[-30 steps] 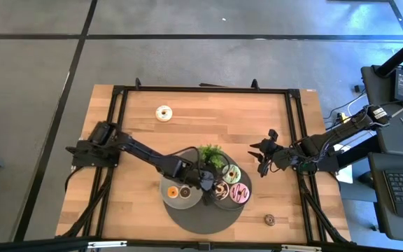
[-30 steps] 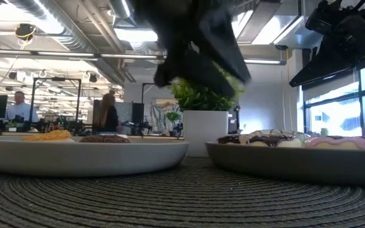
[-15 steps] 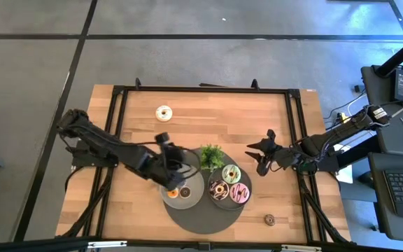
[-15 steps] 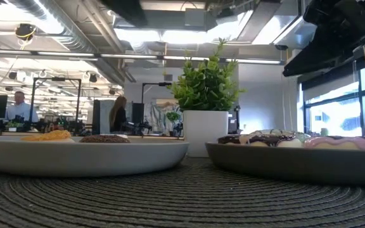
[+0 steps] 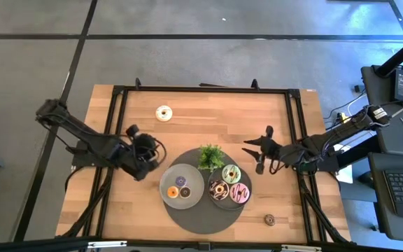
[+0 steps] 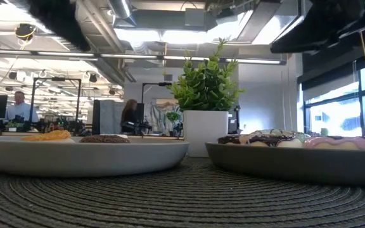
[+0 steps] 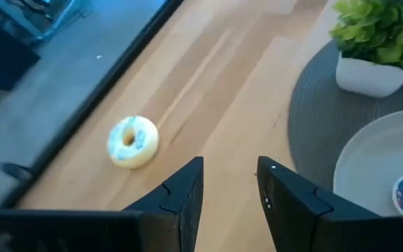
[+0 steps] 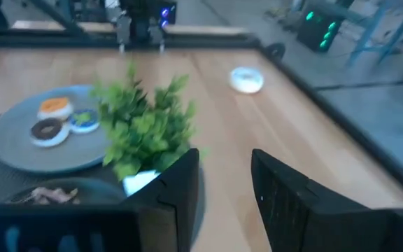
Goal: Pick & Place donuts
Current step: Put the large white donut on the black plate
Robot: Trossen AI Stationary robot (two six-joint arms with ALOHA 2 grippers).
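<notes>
My left gripper [image 5: 144, 142] hangs open and empty over the bare wood, left of the plates; its fingers show in the left wrist view [image 7: 229, 183]. My right gripper [image 5: 256, 149] is open and empty in the air, right of the plant [image 5: 210, 157]. The left grey plate [image 5: 194, 197] holds orange [image 5: 173, 191], purple [image 5: 180, 181] and brown [image 5: 185, 192] mini donuts. The right plate [image 5: 215, 203] holds green [image 5: 231, 173], chocolate [image 5: 220, 189] and pink [image 5: 240, 192] donuts. A white donut [image 5: 163, 113] lies on the wood at the far left, and a small brown one [image 5: 269, 220] at the near right.
Both plates rest on a round dark woven mat [image 5: 201, 217] near the table's front middle. The potted plant stands at the mat's far edge between the plates. A black frame [image 5: 121, 94] runs round the tabletop. Bare wood lies along the far side and the left.
My left gripper has pulled back from between the two plates toward the table's left edge, rising and tipping up from pointing steeply down. The minis on the left plate are now uncovered. My right gripper has tipped up a little in place.
</notes>
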